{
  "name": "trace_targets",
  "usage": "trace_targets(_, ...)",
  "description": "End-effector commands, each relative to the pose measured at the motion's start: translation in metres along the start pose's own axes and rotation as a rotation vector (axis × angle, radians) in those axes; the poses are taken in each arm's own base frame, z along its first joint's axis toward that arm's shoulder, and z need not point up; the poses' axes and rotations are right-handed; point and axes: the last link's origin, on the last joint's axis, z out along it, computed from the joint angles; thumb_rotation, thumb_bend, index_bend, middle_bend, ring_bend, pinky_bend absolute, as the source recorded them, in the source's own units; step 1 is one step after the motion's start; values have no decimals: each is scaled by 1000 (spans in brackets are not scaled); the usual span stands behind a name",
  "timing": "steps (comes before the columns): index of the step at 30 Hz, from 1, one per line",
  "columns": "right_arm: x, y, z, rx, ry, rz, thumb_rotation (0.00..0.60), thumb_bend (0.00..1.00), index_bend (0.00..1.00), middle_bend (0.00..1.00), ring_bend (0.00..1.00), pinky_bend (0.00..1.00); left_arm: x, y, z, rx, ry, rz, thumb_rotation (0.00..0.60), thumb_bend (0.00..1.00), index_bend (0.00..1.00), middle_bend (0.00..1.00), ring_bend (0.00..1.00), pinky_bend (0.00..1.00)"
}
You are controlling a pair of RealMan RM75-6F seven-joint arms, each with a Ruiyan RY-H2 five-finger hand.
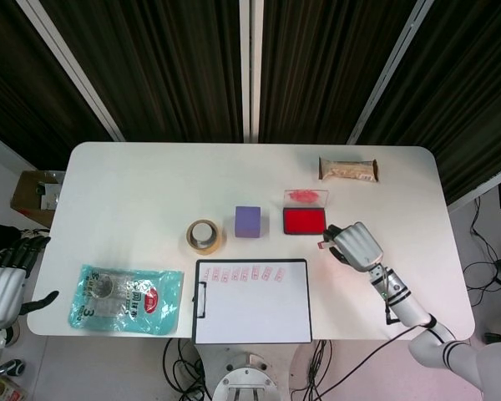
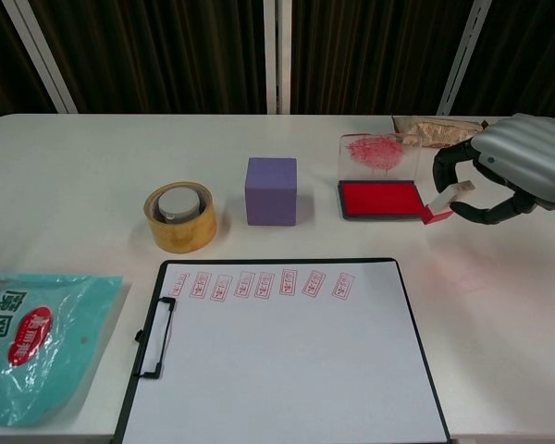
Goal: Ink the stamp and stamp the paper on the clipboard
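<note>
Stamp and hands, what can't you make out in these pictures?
- Stamp face: both views, turned away under the right hand.
- Stamp marks wording: both views, too small.
- Left hand: head view, cut by the edge; absent from chest view.

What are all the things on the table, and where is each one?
White table: one, holds everything.
Black clipboard with white paper: one, front centre; red stamp marks along the top.
Yellow tape roll: one, left of the cube.
Purple cube: one, centre.
Red ink pad: one, right of the cube, clear lid up.
Brown snack packet: one, back right.
Teal plastic bag: one, front left.
Small red-and-white stamp: one, in the right hand.
Right hand: grips the stamp by the pad.
Left hand: off the table's left edge.
</note>
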Motion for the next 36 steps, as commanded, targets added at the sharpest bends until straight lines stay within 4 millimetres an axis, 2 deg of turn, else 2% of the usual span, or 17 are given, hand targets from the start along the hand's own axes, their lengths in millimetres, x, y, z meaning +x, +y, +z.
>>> trace_targets(1, 8, 5, 28, -62, -25, 12, 600, 468, 908, 782, 889, 1000, 1, 0, 0, 2, 3, 1, 600, 0, 141, 150, 122, 241)
trace_targets(6, 18, 3, 58, -139, -72, 41, 600, 481, 932, 792, 901, 1000, -2, -2, -2, 12, -10, -1, 600, 0, 141, 150, 121, 241)
trace_targets(15, 8, -8, 90, -253, -189, 82, 600, 507, 954, 816, 933, 1000, -7, -4, -2, 14, -26, -8, 600, 0, 141, 150, 122, 241)
trace_targets(23, -3, -18, 101, -262, -229, 67, 600, 510, 955, 815, 938, 1000, -11, -9, -2, 26, -37, -11, 600, 0, 141, 150, 121, 241)
trace_targets(32, -9, -23, 104, -242, -241, 16, 600, 512, 966, 825, 938, 1000, -12, -10, -2, 26, -37, -15, 600, 0, 141, 150, 121, 241)
trace_targets(36, -14, -24, 103, -216, -237, -31, 600, 465, 1000, 846, 941, 1000, -13, -11, -2, 27, -38, -16, 600, 0, 141, 150, 122, 241)
